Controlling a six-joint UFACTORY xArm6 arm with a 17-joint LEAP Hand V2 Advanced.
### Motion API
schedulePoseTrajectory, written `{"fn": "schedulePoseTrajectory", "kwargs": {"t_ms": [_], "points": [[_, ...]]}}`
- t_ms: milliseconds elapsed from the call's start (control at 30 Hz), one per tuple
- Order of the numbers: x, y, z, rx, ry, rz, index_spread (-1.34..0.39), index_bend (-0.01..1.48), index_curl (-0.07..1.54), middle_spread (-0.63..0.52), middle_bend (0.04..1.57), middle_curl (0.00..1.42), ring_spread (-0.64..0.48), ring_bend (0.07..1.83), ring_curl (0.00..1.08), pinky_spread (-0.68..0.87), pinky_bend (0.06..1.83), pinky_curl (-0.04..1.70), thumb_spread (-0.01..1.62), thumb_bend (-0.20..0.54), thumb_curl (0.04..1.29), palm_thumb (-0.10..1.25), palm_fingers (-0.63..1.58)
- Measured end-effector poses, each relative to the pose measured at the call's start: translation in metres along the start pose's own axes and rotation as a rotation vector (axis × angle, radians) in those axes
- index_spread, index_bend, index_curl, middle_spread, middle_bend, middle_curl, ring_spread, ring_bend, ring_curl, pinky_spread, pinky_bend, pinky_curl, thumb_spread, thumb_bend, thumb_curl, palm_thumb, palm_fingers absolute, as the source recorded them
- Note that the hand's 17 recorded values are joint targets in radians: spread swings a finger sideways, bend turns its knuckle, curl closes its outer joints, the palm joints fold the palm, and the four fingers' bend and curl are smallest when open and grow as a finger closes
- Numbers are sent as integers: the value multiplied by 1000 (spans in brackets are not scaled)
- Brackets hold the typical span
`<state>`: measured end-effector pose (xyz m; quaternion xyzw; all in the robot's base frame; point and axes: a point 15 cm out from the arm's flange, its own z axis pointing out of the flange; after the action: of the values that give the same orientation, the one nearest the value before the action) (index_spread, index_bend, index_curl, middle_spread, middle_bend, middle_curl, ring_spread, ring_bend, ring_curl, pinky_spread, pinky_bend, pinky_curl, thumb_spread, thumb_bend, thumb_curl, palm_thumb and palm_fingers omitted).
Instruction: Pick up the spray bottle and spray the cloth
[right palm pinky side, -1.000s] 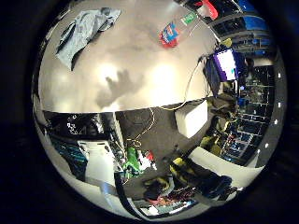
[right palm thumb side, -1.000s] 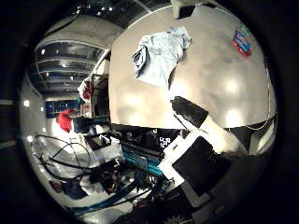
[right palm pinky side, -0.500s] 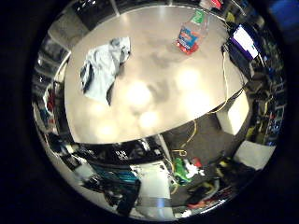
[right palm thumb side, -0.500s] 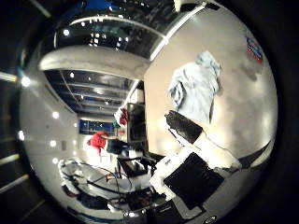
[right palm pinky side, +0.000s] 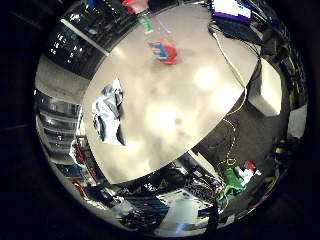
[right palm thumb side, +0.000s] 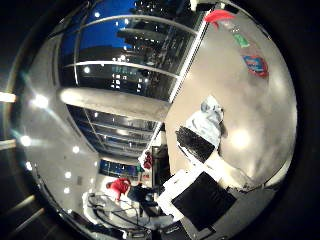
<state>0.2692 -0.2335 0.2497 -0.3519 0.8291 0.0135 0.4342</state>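
The spray bottle (right palm pinky side: 163, 50), blue and red with a clear body, stands on the pale table (right palm pinky side: 190, 100) near its far end. The crumpled grey-blue cloth (right palm pinky side: 108, 112) lies on the same table, well away from the bottle. The right thumb side palm view also shows the bottle (right palm thumb side: 256, 66) and the cloth (right palm thumb side: 210, 121), both small.
A green neck label and a red spray head are part of the bottle. A lit monitor (right palm pinky side: 232, 8) and a white box (right palm pinky side: 268, 88) stand beside the table. Clutter covers the floor (right palm pinky side: 232, 178) past the table's edge.
Both views have swung round, so the camera has turned with the hand. The bottle and cloth keep their places on the table. More of the ceiling now shows in the thumb side view.
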Motion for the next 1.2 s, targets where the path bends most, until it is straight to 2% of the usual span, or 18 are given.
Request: {"fn": "schedulePoseTrajectory", "kwargs": {"t_ms": [633, 900, 1200], "points": [[83, -69, 16, -9, -80, 120, -182, 149, 263, 134, 217, 354, 154, 422, 258, 387, 513, 285, 1059, -26, 325, 624, 101], [101, -106, 34, -10, -111, 126, -186, 151, 265, 131, 217, 352, 158, 424, 260, 390, 506, 284, 1059, -23, 319, 622, 98], [112, -127, 51, -32, -120, 113, -194, 151, 267, 129, 214, 353, 158, 418, 256, 391, 501, 284, 1060, -24, 315, 621, 97]]}}
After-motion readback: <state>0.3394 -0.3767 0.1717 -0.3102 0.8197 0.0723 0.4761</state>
